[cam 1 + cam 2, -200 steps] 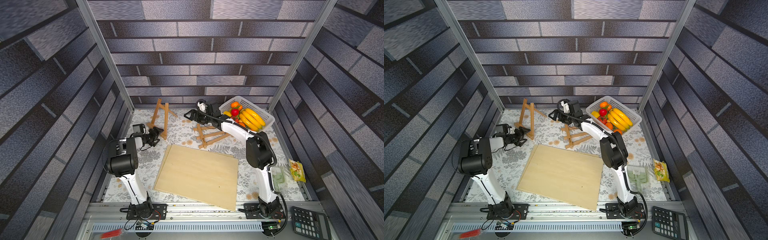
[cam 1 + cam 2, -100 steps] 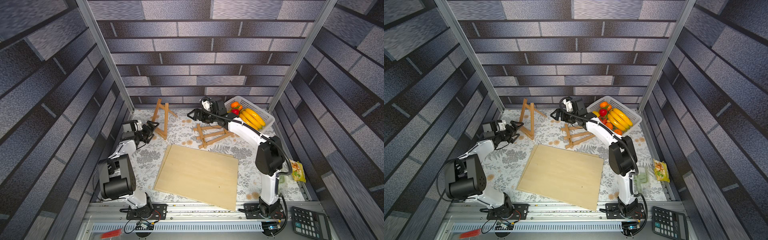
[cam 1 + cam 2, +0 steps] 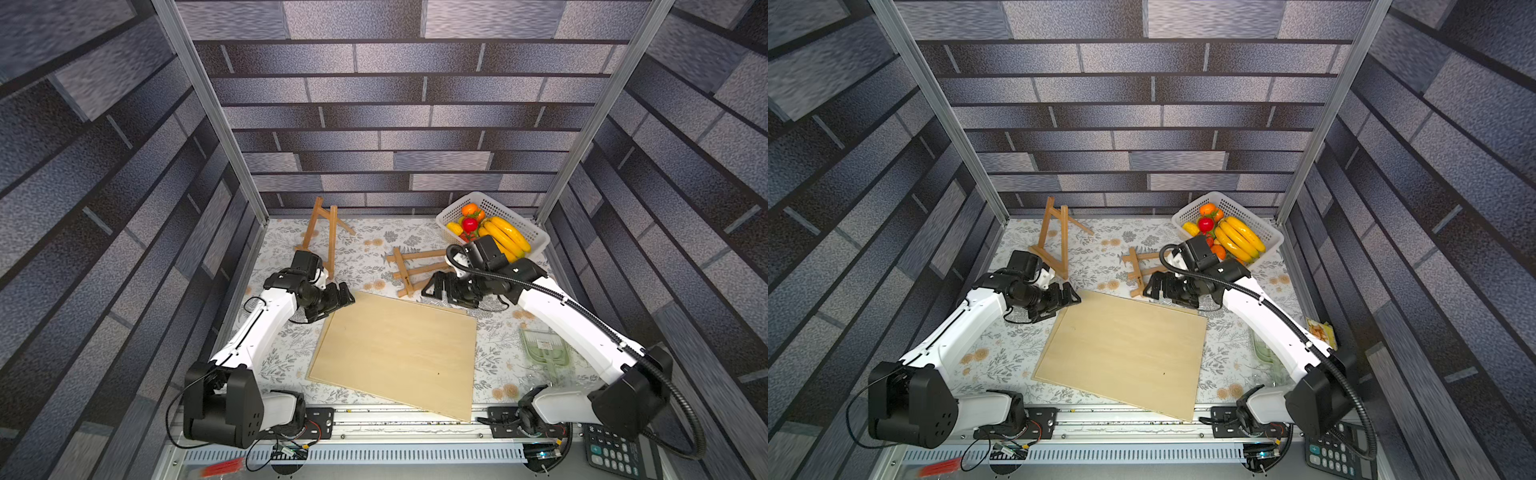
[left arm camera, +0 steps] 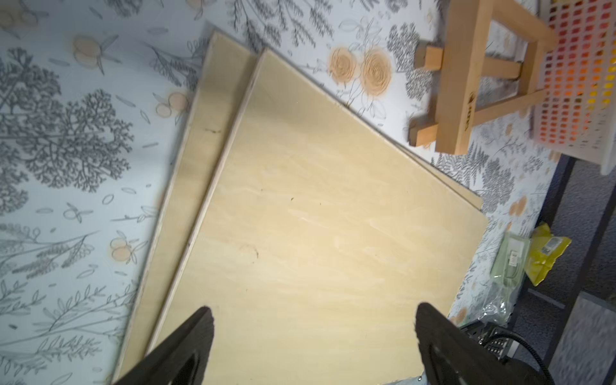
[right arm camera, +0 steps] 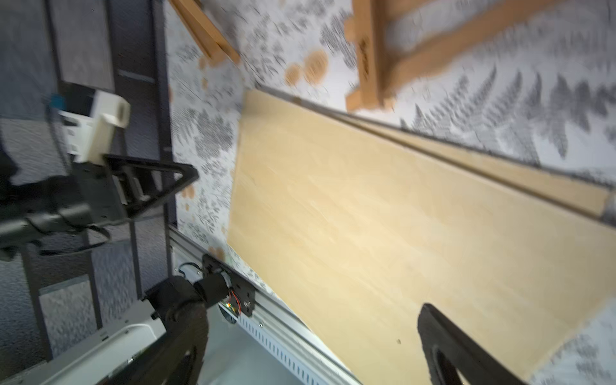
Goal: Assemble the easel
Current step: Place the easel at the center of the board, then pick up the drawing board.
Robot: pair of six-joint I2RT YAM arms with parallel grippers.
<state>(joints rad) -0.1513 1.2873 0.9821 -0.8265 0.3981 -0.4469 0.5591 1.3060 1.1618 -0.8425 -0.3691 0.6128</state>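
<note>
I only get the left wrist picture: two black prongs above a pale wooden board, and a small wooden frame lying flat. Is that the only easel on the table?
Observer: No. A second easel stands upright near the back wall, just beyond the left gripper.
Visitor: Where's the other arm?
Observer: The right gripper is open and holds nothing. It is by the far edge of the board, next to the flat easel.
Visitor: What's inside that white mesh thing?
Observer: The basket holds bananas, a red fruit and oranges.
</note>
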